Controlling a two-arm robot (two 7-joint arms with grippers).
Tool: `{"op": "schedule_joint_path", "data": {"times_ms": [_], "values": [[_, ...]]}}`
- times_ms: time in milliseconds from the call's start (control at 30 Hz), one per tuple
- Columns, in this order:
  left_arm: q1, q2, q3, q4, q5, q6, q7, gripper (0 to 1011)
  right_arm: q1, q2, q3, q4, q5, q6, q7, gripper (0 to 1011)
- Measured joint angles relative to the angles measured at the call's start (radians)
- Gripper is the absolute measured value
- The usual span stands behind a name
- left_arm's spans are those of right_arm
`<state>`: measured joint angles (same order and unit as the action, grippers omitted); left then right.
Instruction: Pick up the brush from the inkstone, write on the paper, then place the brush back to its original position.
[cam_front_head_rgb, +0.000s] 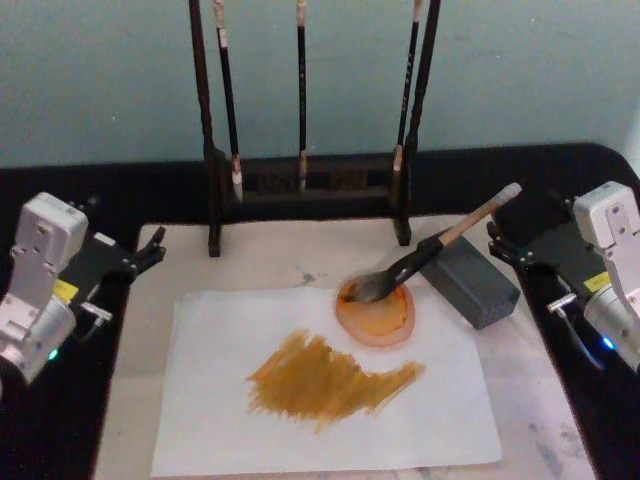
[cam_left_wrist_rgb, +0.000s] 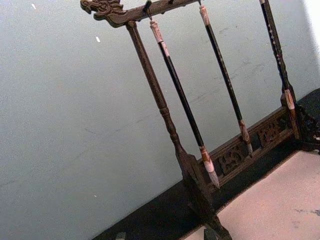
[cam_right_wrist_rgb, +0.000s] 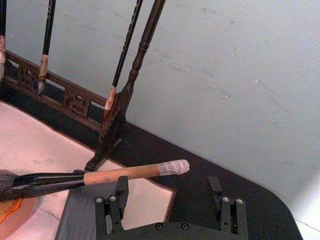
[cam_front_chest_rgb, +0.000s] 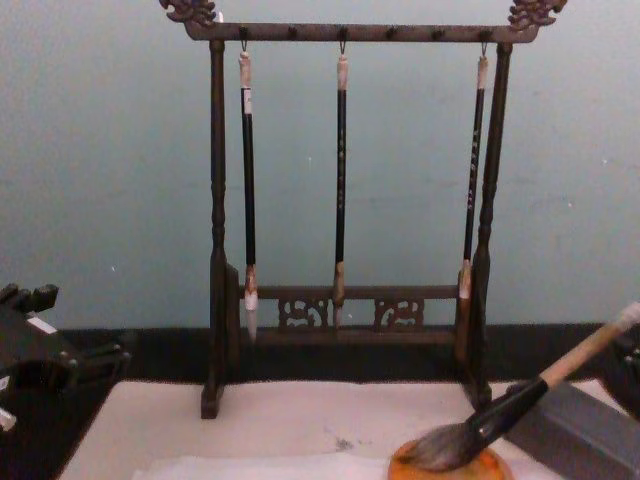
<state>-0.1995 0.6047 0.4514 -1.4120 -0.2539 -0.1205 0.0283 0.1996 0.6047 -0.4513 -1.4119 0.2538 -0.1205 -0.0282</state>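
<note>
Brush (cam_front_head_rgb: 440, 245) lying in the orange dish (cam_front_head_rgb: 376, 312), with my 2 grippers standing apart from it at either side.

I see the bristles resting in the dish, and the handle leans up over a grey block (cam_front_head_rgb: 470, 280), its whitish end pointing toward my right gripper (cam_right_wrist_rgb: 167, 192). That gripper's jaws stand apart with nothing between them, just short of the handle tip. My left gripper (cam_front_head_rgb: 150, 250) sits at the far left corner of the cream mat (cam_front_head_rgb: 270, 265), jaws also spread and empty. The white paper (cam_front_head_rgb: 320, 420) lies flat on the mat with a broad ochre smear (cam_front_head_rgb: 330, 380) across its middle, and the dish sits at its far right edge. The mat covers a black table (cam_front_head_rgb: 170, 190). Behind it a dark wooden rack (cam_front_chest_rgb: 345, 300) holds 3 thin hanging brushes against a plain pale blue-green wall (cam_front_head_rgb: 500, 70).
</note>
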Motion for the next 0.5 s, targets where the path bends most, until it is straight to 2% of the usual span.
{"op": "schedule_joint_path", "data": {"times_ms": [500], "values": [[0.0,0.0,0.0,0.0,0.0,0.0,0.0,1010,0.0,0.0,0.0,0.0,0.0,0.0,0.0,1000]]}}
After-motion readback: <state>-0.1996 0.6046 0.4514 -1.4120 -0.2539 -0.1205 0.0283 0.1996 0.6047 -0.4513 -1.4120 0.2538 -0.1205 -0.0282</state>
